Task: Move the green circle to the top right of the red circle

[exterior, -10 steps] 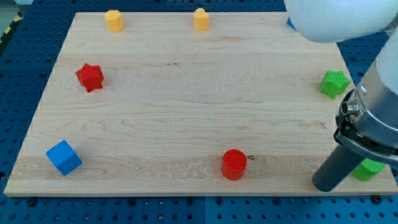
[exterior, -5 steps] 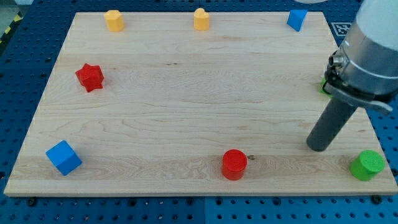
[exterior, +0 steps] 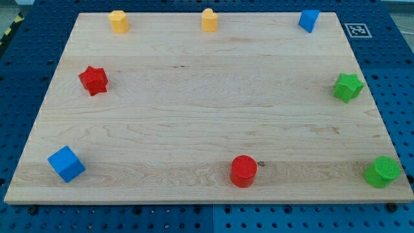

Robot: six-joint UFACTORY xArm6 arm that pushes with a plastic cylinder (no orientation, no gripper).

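Near edge of the worktop (exterior: 194, 129): the green circle (exterior: 382, 171) is sitting at the view's bottom right corner, well apart from the red circle (exterior: 244, 171) at bottom centre; a blue cube (exterior: 66, 163) is lying bottom left. Mid-depth: red star (exterior: 93, 79) left, green star (exterior: 348, 87) right. Far edge: two yellow blocks (exterior: 118, 21) (exterior: 209, 19), one blue block (exterior: 309, 20). The arm and its tool are not showing, so their pose and state cannot be seen.
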